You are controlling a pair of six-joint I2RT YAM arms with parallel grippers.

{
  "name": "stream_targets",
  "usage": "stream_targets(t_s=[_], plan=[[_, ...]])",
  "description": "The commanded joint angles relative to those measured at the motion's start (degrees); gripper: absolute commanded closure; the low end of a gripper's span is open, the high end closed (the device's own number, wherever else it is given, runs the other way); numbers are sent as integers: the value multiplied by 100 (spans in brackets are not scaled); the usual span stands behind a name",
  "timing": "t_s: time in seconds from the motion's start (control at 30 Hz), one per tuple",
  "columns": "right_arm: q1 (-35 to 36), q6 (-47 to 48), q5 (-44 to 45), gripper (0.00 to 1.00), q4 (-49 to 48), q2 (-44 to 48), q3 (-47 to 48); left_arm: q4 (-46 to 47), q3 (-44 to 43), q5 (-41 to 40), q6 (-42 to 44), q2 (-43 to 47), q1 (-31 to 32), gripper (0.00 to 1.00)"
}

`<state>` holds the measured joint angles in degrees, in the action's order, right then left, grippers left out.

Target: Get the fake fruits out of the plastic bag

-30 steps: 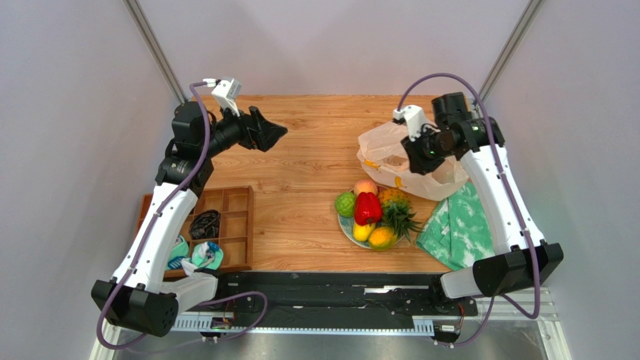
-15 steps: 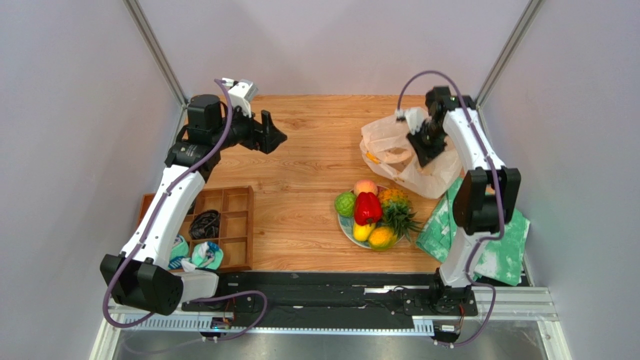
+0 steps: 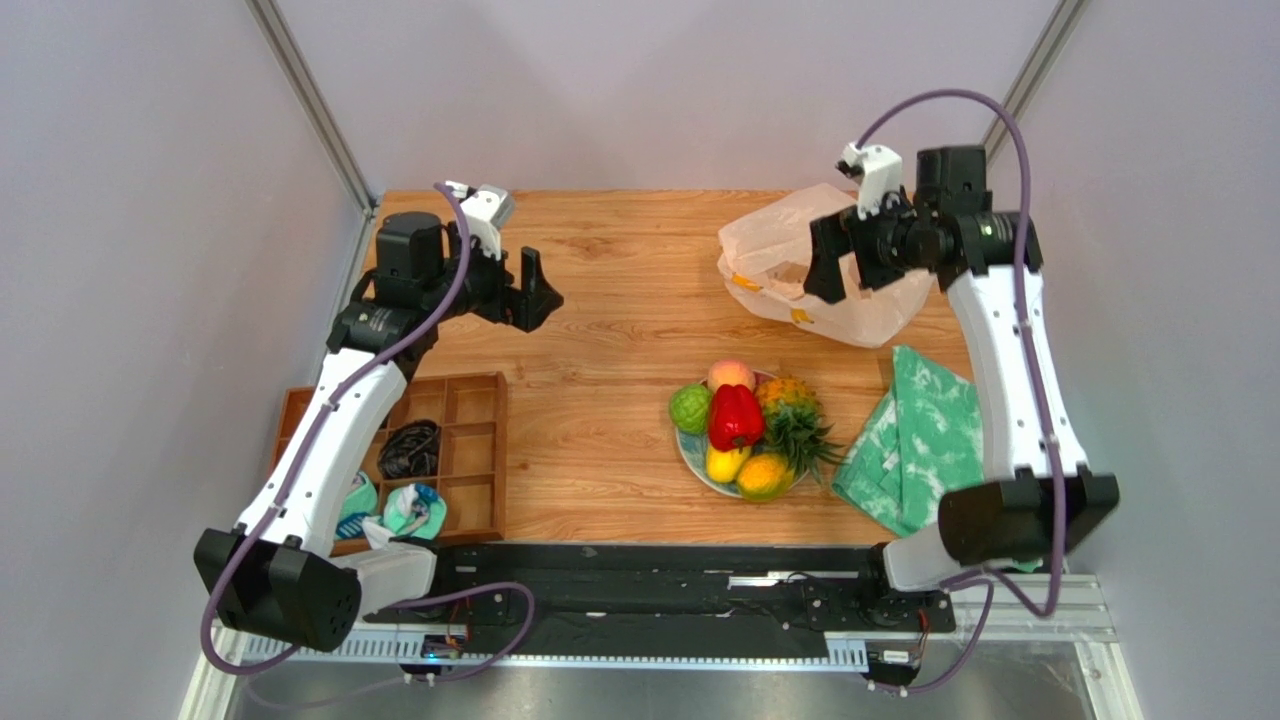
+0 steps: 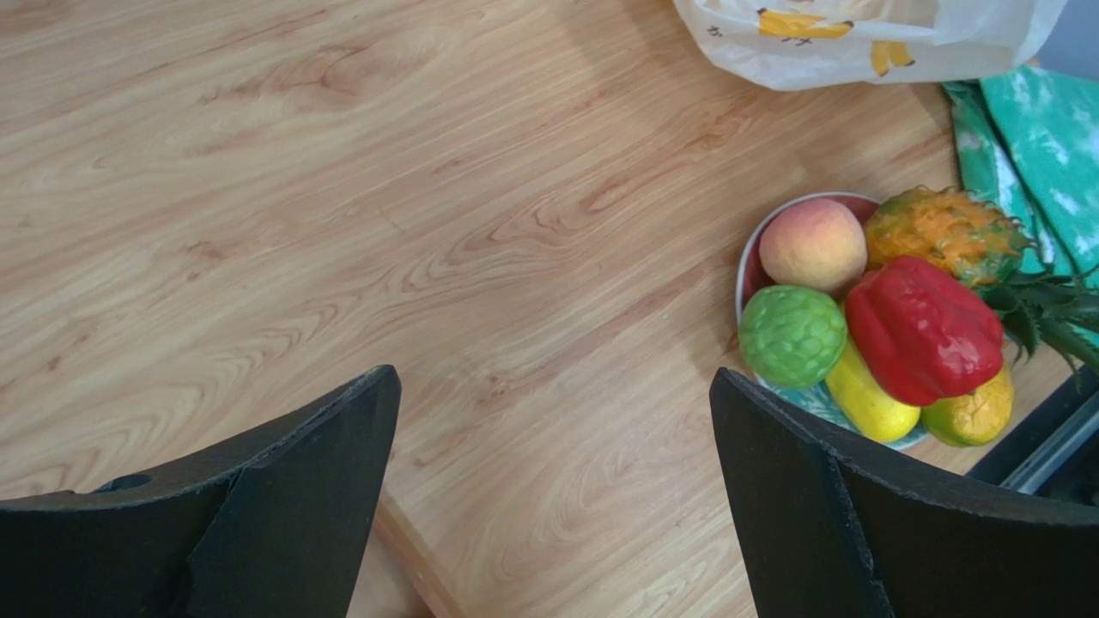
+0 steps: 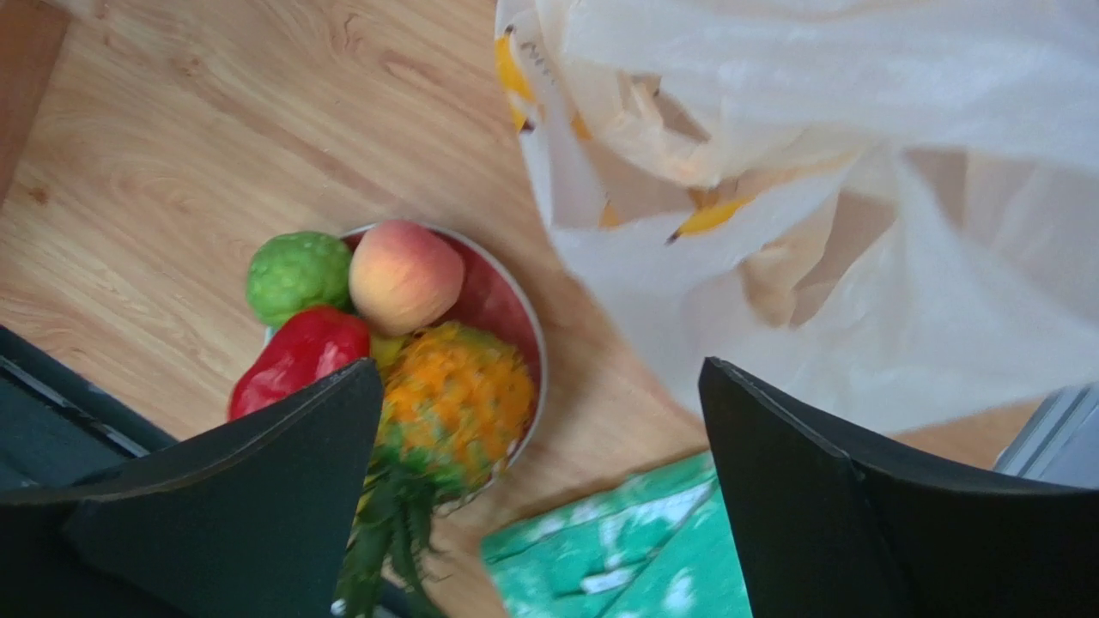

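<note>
Since half a second back, the right claw [image 3: 825,279] had come up off the plastic bag [image 3: 769,255] and swung round toward the far edge. Its jaws, which were nearly pinched together down on the plastic, stood wide apart with nothing between them. The bag had slid a bit farther back on the bench [image 3: 616,345] too. It lay crumpled right under and beside that claw; I couldn't tell whether a finger was touching it.

Over on my other side the left claw [image 3: 541,293] hung above bare wood, also spread wide and holding nothing.

All the fake fruits [image 3: 744,428] I could see were out of the bag, piled on a plate [image 5: 497,299] nearer me than the right claw and well off to the right of the left claw. The pile had:
- a peach [image 3: 730,374]
- a bumpy green fruit [image 3: 691,407]
- a red pepper [image 3: 735,416]
- a pineapple [image 3: 787,402]
- two mangoes [image 3: 763,476]

A green-and-white cloth [image 3: 920,435] lay just right of the plate, on the near side of the right claw. A wooden tray [image 3: 451,435] with compartments sat on the near side of the left claw.
</note>
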<state>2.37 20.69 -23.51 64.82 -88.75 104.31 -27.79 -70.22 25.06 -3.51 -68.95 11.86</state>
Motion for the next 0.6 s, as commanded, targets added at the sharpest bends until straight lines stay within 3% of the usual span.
stream_targets(t_s=[0.0,0.07,0.2,0.33,0.57], plan=[[70,-1441,651,0,-916,1551,-1224,37,122,-291,342,259,-34,1],[79,-1664,1476,0,-1303,2244,-1675,54,175,-291,525,312,-34,1],[88,-1656,2174,0,-1262,2757,-2467,195,464,-606,545,426,-34,1],[88,-1673,2307,0,-1024,2811,-2837,353,640,-880,500,557,-34,1],[79,-1752,2185,0,-1410,2898,-3242,442,983,-757,703,760,-43,1]])
